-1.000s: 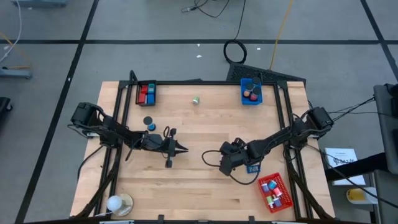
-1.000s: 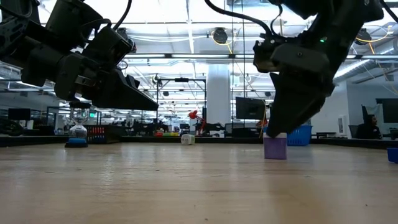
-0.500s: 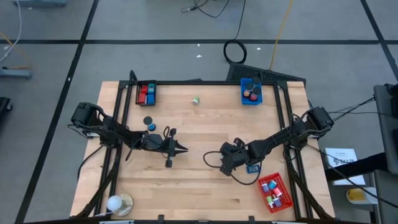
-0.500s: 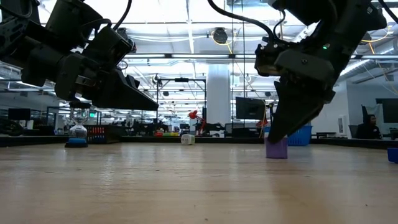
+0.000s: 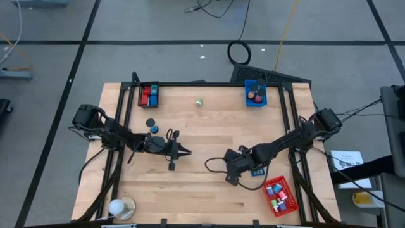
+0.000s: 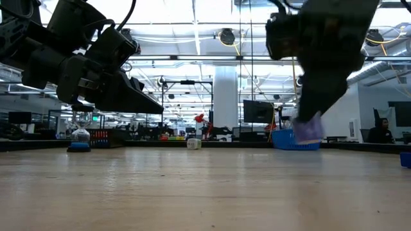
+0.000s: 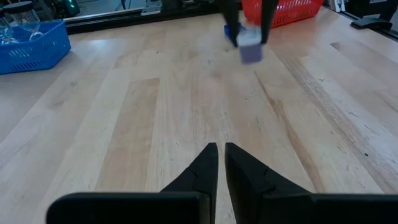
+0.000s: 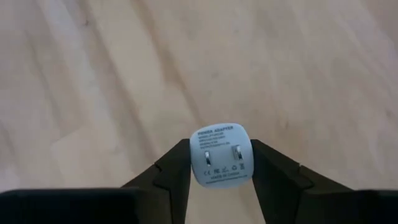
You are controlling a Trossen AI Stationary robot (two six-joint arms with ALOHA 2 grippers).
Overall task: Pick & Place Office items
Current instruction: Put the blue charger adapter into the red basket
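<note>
From above, the right gripper (image 5: 231,171) sits beside the red tray (image 5: 286,201), while the left gripper (image 5: 183,151) waits mid-table, fingers pressed together. At table level, the right gripper (image 6: 308,128) pinches a pale purple power adapter (image 6: 309,130) clear of the wood — a blue tray (image 6: 294,139) lies behind it. Past the left gripper's (image 7: 221,149) closed tips, that adapter (image 7: 250,48) hangs ahead. Between the right gripper's fingers (image 8: 176,168), the adapter (image 8: 222,154) sits squarely clamped, its prongs facing the camera.
</note>
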